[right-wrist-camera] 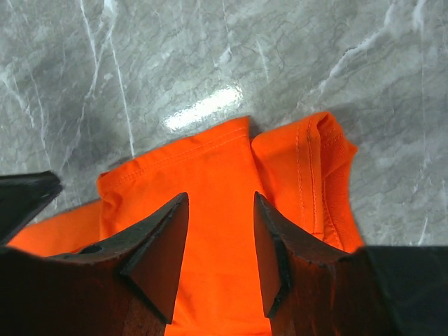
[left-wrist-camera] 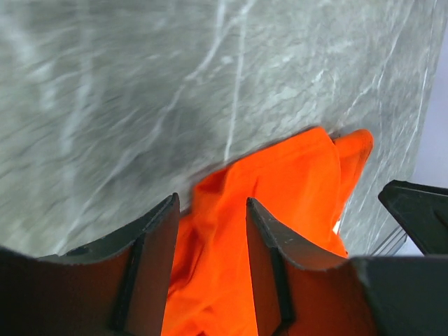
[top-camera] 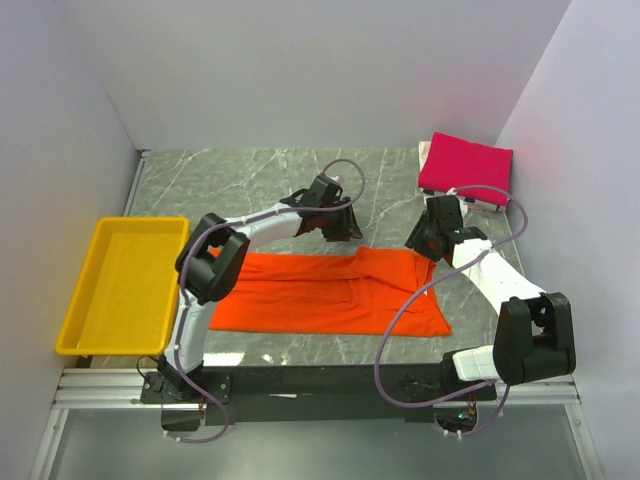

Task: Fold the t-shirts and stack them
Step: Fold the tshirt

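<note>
We find the plain bright orange cloth t-shirt (top-camera: 320,295) lying across the middle of the top view on the grey marble-patterned table (top-camera: 230,180). It is spread wide from left to right, and its right-hand part is doubled and rumpled rather than flat. The plain magenta-pink cloth t-shirt (top-camera: 465,165) sits as a compact folded block in the upper right of that view, well apart from the orange one. The yellow plastic tray (top-camera: 125,285) stands at the left edge.

The left gripper (left-wrist-camera: 211,206) hangs over the orange shirt's far edge near the centre. Its fingers (left-wrist-camera: 157,245) stand apart, with bunched orange cloth showing through the gap. The right gripper (right-wrist-camera: 220,203) is over the right-hand far corner, at a hemmed edge, its fingers (right-wrist-camera: 164,241) likewise parted above the cloth. We cannot tell whether either pair touches the fabric.

Our judgement is that folding the orange shirt is the step in hand, part-way done, and that stacking is not yet done. The next move calls for both pairs of fingers to close on the far edge at matching points. They should then carry it evenly toward the bottom of the frame, so the fold lands square.
</note>
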Robot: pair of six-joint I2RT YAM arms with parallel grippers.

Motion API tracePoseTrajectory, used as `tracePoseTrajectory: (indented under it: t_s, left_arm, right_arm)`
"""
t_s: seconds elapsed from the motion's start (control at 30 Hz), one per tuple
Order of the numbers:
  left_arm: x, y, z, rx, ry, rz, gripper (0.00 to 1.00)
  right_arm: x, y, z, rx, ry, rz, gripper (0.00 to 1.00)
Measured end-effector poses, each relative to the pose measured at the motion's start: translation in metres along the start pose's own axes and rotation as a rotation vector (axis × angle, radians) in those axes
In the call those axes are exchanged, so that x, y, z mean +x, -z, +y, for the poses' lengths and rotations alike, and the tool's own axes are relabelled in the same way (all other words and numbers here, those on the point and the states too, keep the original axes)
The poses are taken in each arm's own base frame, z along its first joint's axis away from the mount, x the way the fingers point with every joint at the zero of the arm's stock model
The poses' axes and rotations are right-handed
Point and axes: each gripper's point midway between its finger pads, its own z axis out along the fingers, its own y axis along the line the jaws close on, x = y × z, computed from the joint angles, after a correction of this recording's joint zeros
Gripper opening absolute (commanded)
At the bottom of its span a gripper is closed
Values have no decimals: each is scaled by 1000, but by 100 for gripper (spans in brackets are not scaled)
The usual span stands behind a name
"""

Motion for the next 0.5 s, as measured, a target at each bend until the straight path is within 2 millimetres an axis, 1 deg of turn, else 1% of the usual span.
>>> tracePoseTrajectory:
  t_s: [0.13,0.23,0.4,0.5]
  left_arm:
    - [5,-17,-7,21,-27,27,49]
    - [9,-24,-5,18,-34,40,49]
    - [14,-31,0,10,-46,56,49]
    - [18,-31,-1,14,-56,65,49]
  right_arm:
    - [-2,0,-1,1,-7,-3,49]
    - [-3,2,-1,-3,-9,-8,49]
    - [-7,6,0,-14,-12,-23,49]
    - [-8,7,0,-16,-14,-27,49]
